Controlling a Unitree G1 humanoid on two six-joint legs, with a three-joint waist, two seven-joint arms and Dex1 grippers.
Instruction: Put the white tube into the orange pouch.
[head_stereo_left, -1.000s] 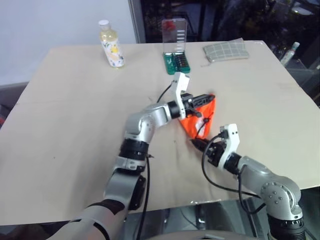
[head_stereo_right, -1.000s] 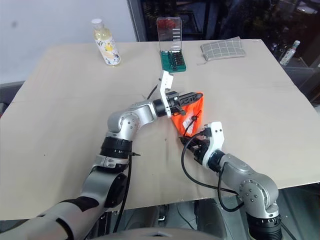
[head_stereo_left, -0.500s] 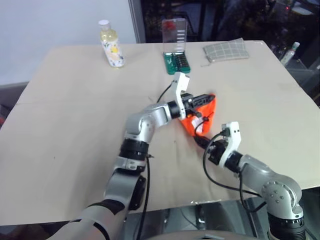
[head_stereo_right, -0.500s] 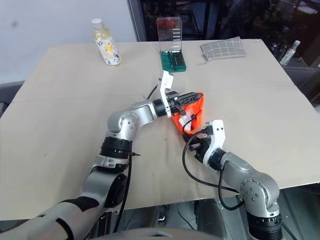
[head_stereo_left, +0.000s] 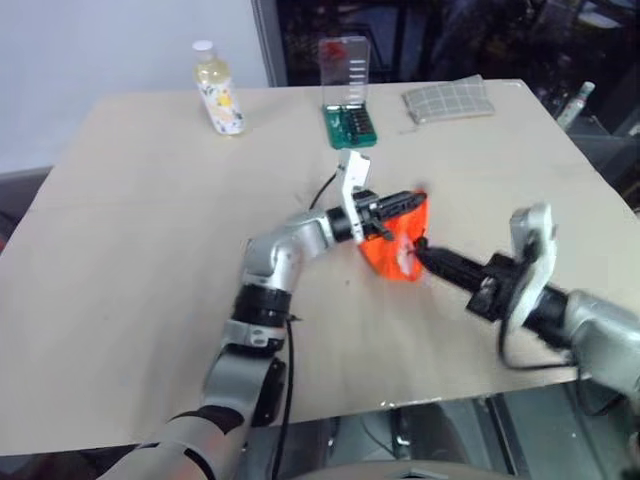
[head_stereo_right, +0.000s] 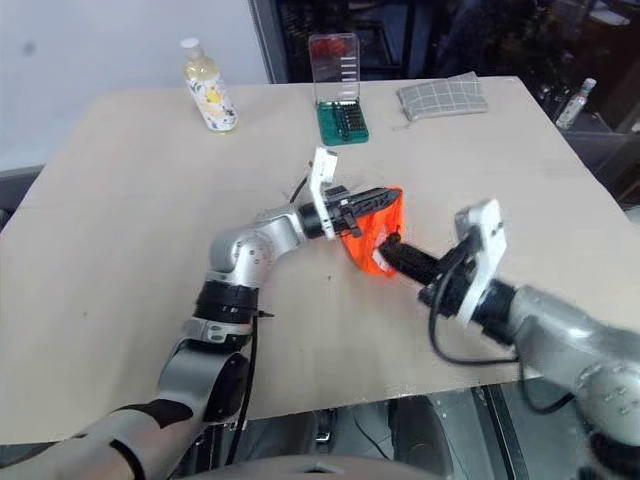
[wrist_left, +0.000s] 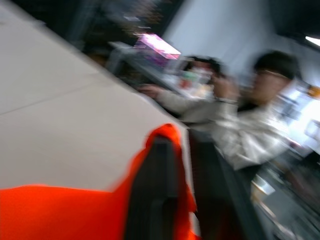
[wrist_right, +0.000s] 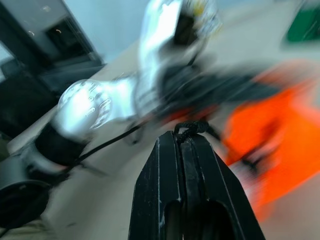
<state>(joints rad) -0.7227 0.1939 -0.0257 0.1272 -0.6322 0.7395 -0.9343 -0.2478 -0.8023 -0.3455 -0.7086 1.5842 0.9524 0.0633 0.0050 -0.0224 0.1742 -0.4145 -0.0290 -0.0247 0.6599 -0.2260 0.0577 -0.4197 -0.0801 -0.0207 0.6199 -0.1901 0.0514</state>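
The right gripper (wrist_right: 182, 142), clamped on the black drawstring cord (wrist_right: 191, 128), meets the orange pouch (head_stereo_left: 397, 240) whose rim the left gripper (head_stereo_left: 405, 203) pinches above the table (head_stereo_left: 140, 230).

yellowish bottle (head_stereo_left: 218, 88), green bit case (head_stereo_left: 348, 108), checked cloth (head_stereo_left: 447, 99)

A pale tan table (head_stereo_left: 130, 250) carries everything. The orange pouch (head_stereo_left: 395, 245) is near its middle. Far beyond the pouch, at the back edge, stands a green case (head_stereo_left: 348, 95) with its clear lid raised. Left of the case stands a yellowish bottle (head_stereo_left: 218, 88); right of it lies a folded grey checked cloth (head_stereo_left: 447, 99).
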